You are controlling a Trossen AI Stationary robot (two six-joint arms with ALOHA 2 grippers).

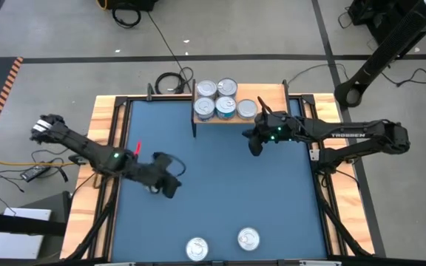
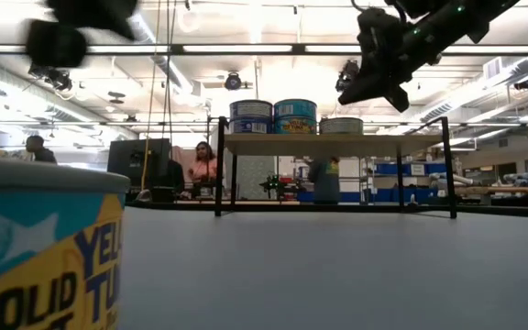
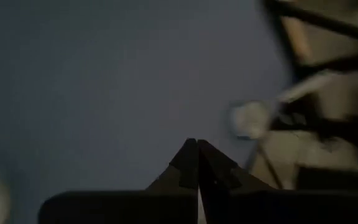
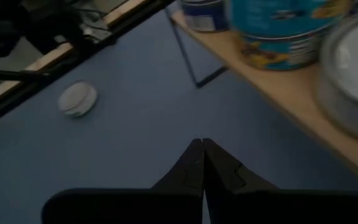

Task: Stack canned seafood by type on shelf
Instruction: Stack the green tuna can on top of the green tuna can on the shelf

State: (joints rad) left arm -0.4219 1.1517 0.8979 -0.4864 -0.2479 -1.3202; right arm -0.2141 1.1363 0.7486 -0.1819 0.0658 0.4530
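Left pincer (image 1: 170, 188), fingers together and empty, hangs over the tabletop (image 1: 220, 185) nearer the two loose cans (image 1: 248, 238) at the near edge, while the closed right pincer (image 1: 255, 146) moves beside the shelf (image 1: 272, 96).
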